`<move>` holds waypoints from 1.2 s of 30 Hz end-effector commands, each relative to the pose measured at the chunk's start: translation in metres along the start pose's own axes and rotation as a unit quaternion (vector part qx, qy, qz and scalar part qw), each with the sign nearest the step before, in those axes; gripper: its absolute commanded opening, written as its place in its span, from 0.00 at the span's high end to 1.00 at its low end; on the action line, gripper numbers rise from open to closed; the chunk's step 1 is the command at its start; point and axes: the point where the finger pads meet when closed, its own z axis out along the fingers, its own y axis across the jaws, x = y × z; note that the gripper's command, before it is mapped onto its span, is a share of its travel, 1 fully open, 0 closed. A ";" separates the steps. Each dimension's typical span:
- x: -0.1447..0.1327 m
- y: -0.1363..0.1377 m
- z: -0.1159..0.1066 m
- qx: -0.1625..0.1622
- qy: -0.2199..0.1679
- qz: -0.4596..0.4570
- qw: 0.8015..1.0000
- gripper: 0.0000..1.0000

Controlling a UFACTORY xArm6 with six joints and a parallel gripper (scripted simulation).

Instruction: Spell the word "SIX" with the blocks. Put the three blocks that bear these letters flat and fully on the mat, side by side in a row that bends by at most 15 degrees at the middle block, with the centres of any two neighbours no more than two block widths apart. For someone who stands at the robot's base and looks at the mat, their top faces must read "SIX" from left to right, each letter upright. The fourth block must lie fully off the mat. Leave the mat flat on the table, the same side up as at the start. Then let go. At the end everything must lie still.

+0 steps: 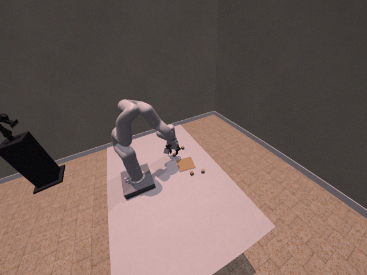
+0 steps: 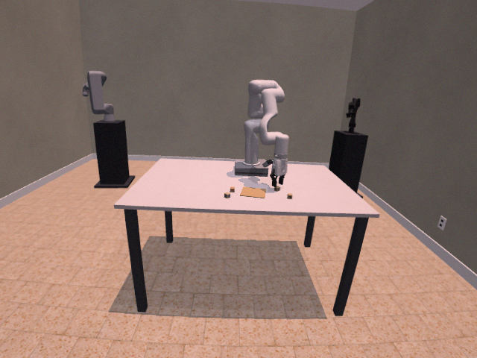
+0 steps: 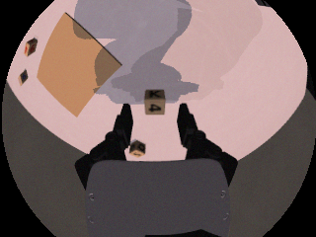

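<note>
With its black fingers parted and nothing between them, my gripper (image 1: 173, 153) (image 2: 278, 185) (image 3: 155, 105) hangs above a small tan lettered block (image 1: 174, 154) (image 2: 276, 189) (image 3: 155, 102) just beside the flat, square orange mat (image 1: 186, 164) (image 2: 253, 192) (image 3: 74, 69). Off that same side of the mat, I see a second tan cube (image 1: 182, 147) (image 2: 289, 195) (image 3: 137, 148). Near the mat's opposite side sit a red-marked wooden cube (image 1: 191, 172) (image 2: 232, 189) (image 3: 31, 46) and a dark-marked wooden cube (image 1: 203, 171) (image 2: 227, 195) (image 3: 23, 77), apart from each other.
</note>
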 end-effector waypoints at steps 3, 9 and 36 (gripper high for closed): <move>-0.001 -0.001 -0.001 0.001 -0.002 0.000 1.000 0.37; -0.001 -0.001 -0.001 0.001 -0.002 0.000 1.000 0.37; -0.001 -0.001 0.024 0.001 -0.002 0.000 1.000 0.37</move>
